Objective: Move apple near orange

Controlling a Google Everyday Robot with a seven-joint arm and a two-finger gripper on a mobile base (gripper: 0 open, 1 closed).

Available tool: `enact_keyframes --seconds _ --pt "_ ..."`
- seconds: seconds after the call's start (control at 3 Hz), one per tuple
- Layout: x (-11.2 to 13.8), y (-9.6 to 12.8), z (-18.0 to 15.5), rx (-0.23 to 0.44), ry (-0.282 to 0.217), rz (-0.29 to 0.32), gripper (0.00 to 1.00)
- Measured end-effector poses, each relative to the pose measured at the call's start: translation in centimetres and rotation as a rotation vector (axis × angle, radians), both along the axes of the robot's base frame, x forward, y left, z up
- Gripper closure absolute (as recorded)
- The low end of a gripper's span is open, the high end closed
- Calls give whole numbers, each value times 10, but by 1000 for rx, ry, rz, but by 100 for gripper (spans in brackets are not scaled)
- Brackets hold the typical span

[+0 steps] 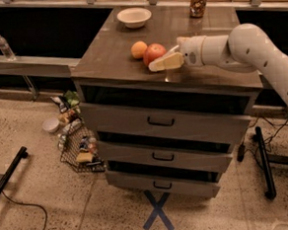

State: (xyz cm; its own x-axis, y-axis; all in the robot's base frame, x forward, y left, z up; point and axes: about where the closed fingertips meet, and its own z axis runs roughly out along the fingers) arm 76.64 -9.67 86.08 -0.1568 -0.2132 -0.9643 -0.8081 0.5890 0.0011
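The red apple [154, 53] sits on the dark cabinet top [110, 60], touching or almost touching the smaller orange [139, 49] on its left. My gripper [160, 57] reaches in from the right on the white arm. Its near cream finger [166, 62] lies along the apple's front right side. The far finger is visible to the right of the apple. The jaws look open beside the apple.
A white bowl [134, 16] stands at the back left of the top, and a brown can [198, 1] at the back right. Three drawers [160, 122] are below. A wire basket with litter [80, 151] lies on the floor to the left.
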Motion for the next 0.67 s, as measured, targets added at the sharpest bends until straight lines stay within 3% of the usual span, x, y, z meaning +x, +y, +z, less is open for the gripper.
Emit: enact_keyframes --seconds 0.67 --pt "13 -115 30 -68 -39 -246 0"
